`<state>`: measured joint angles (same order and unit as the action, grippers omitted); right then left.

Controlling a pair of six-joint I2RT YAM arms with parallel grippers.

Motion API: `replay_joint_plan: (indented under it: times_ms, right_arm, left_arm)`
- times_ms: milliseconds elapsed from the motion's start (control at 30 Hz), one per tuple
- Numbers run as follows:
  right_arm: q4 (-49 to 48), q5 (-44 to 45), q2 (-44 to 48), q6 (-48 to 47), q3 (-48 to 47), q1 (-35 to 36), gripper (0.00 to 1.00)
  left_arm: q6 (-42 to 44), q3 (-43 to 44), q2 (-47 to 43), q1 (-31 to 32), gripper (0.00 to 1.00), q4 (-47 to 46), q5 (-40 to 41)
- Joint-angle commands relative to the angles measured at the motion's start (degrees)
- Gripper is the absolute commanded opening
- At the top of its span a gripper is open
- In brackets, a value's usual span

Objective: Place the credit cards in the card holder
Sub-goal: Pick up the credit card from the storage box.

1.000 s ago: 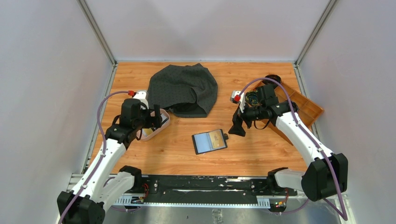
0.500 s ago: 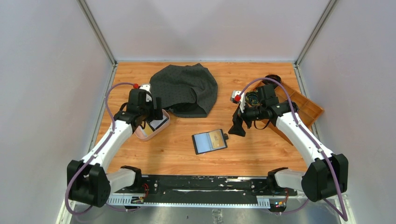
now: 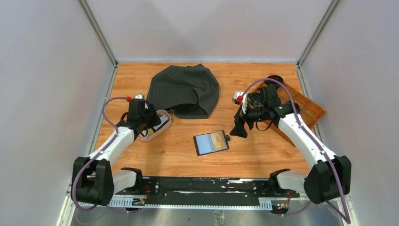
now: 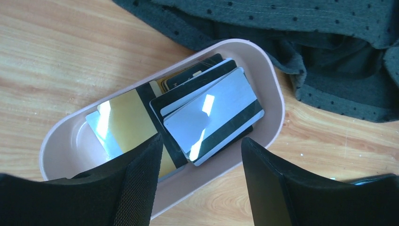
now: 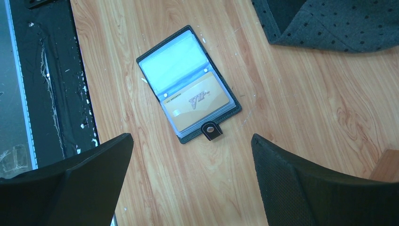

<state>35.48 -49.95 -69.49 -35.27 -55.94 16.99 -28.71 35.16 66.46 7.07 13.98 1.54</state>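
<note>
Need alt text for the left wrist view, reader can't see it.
Pink oval dish on a wooden table holds a loose stack of cards, a silver one on top. The left tool hangs above its near rim, jaws apart, empty. Dark dotted cloth lies behind.

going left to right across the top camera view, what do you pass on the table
pink dish → dark cloth → card holder → right gripper → wooden tray
</note>
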Motion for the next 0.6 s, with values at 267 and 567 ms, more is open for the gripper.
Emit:
replay_joint_plan:
  times_ms: [267,567]
  right_arm:
    - [-0.3,-1.1,0.6,0.2,0.9,-0.9,1.0]
    - [-0.3,-0.7,0.6,0.0,0.9,-0.9,1.0]
  left_arm:
    - [-4.7,-3.0,3.7,-1.0,0.6,-5.3,2.0]
    - [-5.4,-3.9,6.0,-1.0,0.62,-6.5,1.7]
